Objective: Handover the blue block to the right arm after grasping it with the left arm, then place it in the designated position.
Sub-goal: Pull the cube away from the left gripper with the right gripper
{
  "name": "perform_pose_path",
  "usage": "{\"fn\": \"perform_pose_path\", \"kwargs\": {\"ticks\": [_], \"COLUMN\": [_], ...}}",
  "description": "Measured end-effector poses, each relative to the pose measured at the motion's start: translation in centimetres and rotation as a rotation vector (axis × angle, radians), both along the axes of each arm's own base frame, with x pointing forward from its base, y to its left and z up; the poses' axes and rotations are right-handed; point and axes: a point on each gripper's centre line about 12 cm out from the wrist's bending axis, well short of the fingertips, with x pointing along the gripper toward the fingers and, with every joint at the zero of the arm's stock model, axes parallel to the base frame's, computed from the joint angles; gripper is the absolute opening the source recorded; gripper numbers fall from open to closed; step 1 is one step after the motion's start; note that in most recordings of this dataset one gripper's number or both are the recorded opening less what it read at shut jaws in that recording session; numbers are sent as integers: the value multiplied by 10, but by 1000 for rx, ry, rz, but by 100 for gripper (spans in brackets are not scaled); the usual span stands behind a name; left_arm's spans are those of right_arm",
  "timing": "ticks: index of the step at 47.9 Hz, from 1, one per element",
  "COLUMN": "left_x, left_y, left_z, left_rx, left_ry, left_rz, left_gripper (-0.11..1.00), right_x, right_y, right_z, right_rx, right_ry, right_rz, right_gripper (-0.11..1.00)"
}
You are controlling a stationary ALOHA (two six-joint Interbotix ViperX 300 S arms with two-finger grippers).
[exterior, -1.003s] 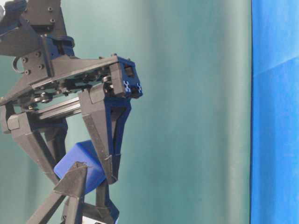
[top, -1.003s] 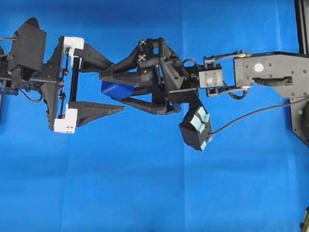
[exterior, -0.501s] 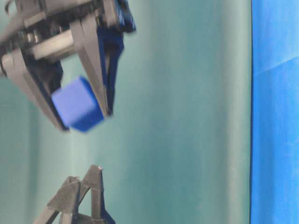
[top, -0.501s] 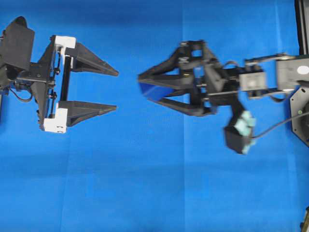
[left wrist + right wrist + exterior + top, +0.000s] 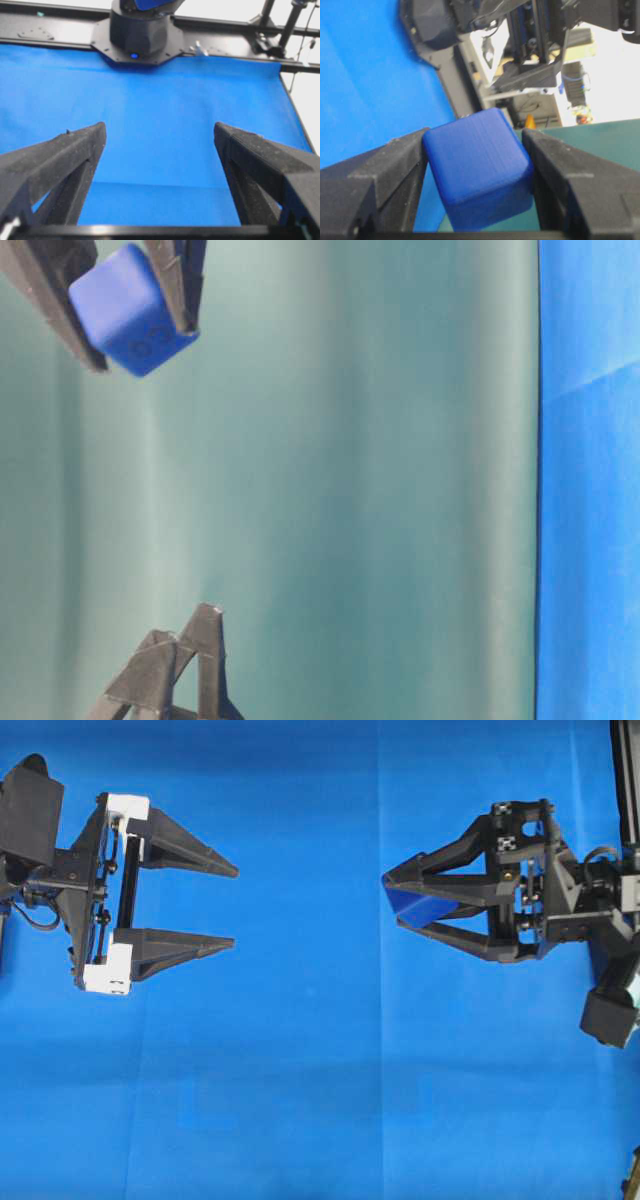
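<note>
Blue block clamped at the tips of the right gripper, held above the blue cloth surface.
Risk, as a judgement: the hold sits far out at the fingertips with the block turned askew, so a quick swing or a bump on touchdown could twist it loose, and with no marker visible on the cloth it may land off the intended spot. The right fingers are partly closed, pressing the block from two opposite sides; the left gripper, well apart from the block on its far side, has its fingers spread wide with nothing between them. The block is a small deep-blue cube with rounded edges and a faintly ribbed, matte face, narrower than either finger is long.
</note>
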Motion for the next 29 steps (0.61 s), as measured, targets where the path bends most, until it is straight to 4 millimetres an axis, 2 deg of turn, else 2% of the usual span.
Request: {"fn": "perform_pose_path", "kwargs": {"ticks": [20,29], "left_x": [0,0], "left_y": [0,1], "left_z": [0,-1], "left_rx": [0,-3], "left_ry": [2,5], "left_rz": [0,2], "left_gripper": [91,91], "right_x": [-1,-3], "right_y": [-1,0], "right_z": [-3,-1], "right_rx": [16,173], "right_ry": [29,27], "right_rz": [-15,-43], "right_gripper": [45,45]}}
